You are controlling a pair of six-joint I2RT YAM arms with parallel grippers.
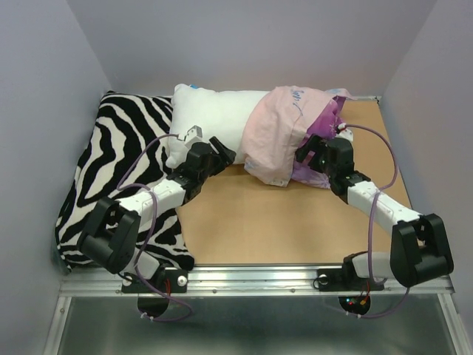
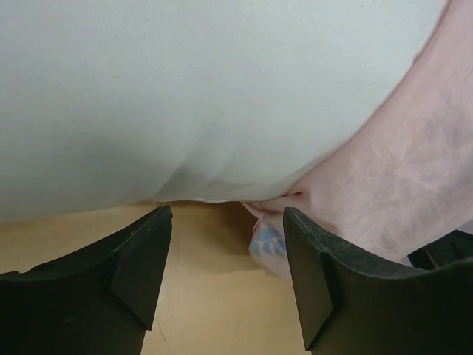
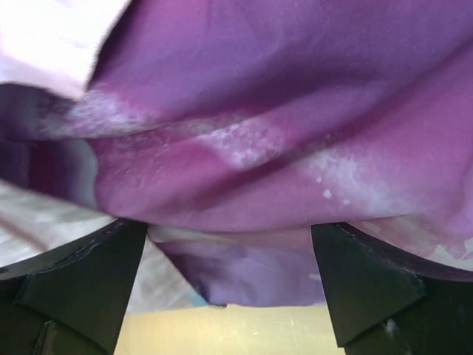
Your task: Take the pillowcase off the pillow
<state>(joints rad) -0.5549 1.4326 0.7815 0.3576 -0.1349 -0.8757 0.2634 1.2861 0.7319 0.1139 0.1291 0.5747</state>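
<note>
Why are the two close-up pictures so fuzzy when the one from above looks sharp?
Top external: even light, sharp, only soft shadows on the table. Left wrist: the pillow sits so close to the camera that it blurs into a plain white blob. Right wrist: the pillowcase is also too close, its purple folds smeared and shadowy, its pale corner washed out.

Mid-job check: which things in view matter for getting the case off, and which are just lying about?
Job: pillowcase, white pillow, left end effector and right end effector, both open.
Lying about: zebra-striped pillow on the left.
</note>
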